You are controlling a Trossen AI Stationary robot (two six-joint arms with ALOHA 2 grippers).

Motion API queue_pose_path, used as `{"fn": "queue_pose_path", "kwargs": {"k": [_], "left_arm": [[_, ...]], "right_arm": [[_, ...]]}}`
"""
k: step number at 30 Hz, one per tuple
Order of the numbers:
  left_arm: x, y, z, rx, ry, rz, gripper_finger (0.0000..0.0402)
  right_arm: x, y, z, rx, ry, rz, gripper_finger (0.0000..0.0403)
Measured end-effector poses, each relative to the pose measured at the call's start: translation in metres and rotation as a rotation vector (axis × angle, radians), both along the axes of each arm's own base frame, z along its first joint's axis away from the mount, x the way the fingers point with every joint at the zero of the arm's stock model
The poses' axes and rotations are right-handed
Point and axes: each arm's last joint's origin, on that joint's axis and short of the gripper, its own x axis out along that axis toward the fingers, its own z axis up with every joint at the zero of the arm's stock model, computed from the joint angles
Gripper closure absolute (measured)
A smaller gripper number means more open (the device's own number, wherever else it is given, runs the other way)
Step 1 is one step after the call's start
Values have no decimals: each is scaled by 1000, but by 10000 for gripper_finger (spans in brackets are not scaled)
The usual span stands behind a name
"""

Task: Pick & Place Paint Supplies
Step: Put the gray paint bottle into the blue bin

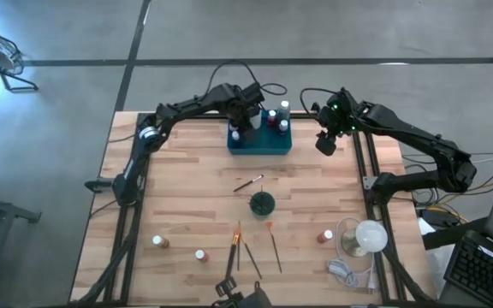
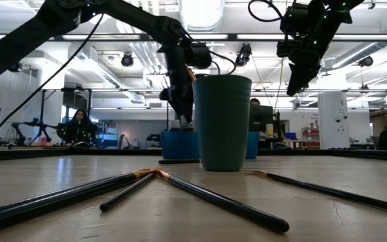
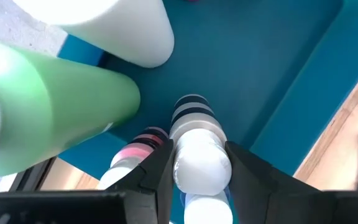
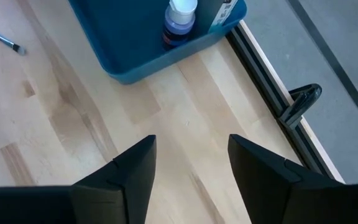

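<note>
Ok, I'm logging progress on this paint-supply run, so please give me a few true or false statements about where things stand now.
1. The left pincer grips a white-capped bottle over the teal tray. True.
2. The right pincer holds a paintbrush. False: it is open and empty, above bare table beside the tray.
3. The dark green cup stands inside the tray. False: it stands on the table, apart from it.
4. Several paintbrushes lie on the table. True.

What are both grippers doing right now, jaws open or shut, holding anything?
Left gripper: jaws shut on a white-capped bottle, over the teal tray.
Right gripper: jaws open, empty, above the table beside the tray.
</note>
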Motion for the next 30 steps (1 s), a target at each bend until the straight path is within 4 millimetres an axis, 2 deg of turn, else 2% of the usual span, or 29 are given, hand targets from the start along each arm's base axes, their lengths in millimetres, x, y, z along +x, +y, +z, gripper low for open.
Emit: {"fn": "queue_pose_path", "kwargs": {"k": [6,17,30], "left_arm": [[1,0,-10,-1,5,-4,279],[1,1,-11,8,6,-29,279],[0,1,-17,9,24,-44,267]], "right_arm": [[0,0,0,0,0,-1,214],[0,0,0,-2,-2,0,236],[0,0,0,-2,-3,0,209]]}}
